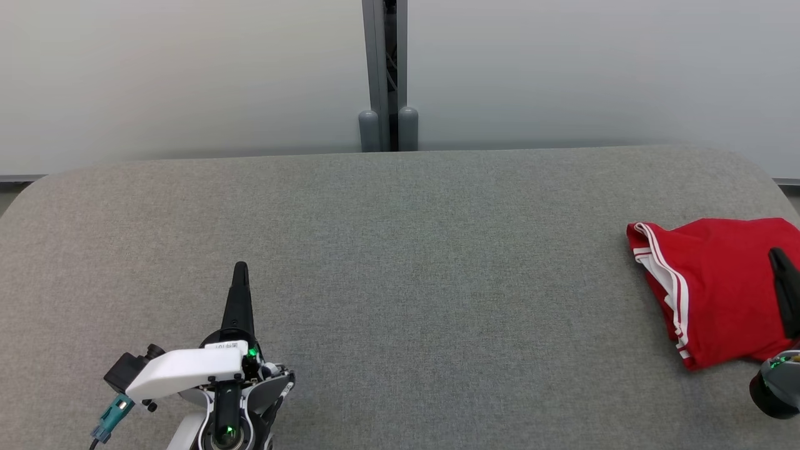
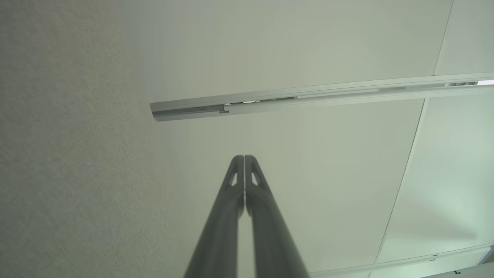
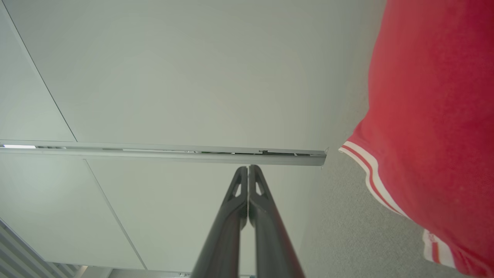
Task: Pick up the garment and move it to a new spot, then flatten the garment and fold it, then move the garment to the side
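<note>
We see the red garment (image 1: 719,281) lying folded at the table's (image 1: 400,250) far right. Our right gripper (image 1: 777,255) sits over it, fingers together and holding nothing. Our left gripper (image 1: 240,270), also pressed together, rests well apart at lower left.

Red cloth (image 1: 719,281) is being cut off by the right edge and partly covered by the right gripper (image 1: 777,255).
</note>
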{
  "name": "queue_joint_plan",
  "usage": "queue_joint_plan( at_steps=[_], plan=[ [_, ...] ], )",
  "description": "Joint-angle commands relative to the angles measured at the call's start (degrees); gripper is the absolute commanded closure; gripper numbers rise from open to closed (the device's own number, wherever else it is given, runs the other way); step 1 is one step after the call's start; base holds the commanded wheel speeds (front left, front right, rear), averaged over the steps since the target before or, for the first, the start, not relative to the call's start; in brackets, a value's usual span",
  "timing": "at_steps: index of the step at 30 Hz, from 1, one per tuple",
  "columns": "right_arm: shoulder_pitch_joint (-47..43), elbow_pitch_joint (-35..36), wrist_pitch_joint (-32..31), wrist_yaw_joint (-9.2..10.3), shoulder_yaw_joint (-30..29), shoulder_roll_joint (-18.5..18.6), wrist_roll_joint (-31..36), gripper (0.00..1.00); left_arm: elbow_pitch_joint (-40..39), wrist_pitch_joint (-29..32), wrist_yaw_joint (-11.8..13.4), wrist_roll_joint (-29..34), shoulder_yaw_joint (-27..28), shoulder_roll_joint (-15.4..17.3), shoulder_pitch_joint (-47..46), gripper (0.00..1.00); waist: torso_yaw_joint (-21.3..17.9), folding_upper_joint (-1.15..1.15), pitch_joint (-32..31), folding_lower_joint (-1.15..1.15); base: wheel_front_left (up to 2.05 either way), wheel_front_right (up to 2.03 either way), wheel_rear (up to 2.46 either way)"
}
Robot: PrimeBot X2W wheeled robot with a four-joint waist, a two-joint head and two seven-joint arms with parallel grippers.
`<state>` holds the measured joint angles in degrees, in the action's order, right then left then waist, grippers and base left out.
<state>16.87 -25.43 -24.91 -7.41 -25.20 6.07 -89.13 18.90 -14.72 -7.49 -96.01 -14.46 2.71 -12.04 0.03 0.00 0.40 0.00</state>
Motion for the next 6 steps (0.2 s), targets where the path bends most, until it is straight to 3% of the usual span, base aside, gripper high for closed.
queue_joint_plan(
  at_steps=[1, 6],
  plan=[
    [-0.2, -0.3, 0.0, -0.14, 0.1, 0.5, -0.1, 1.00, -0.1, 0.0, -0.2, -0.1, 0.1, 0.1, -0.8, 1.00, 0.0, 0.00, 0.0, 0.00, 0.00, 0.00, 0.00],
    [-0.2, -0.3, 0.1, -0.14, 0.1, 0.5, -0.2, 1.00, -0.1, 0.0, -0.2, -0.1, 0.1, 0.1, -0.8, 1.00, 0.0, 0.00, 0.0, 0.00, 0.00, 0.00, 0.00]
  ],
)
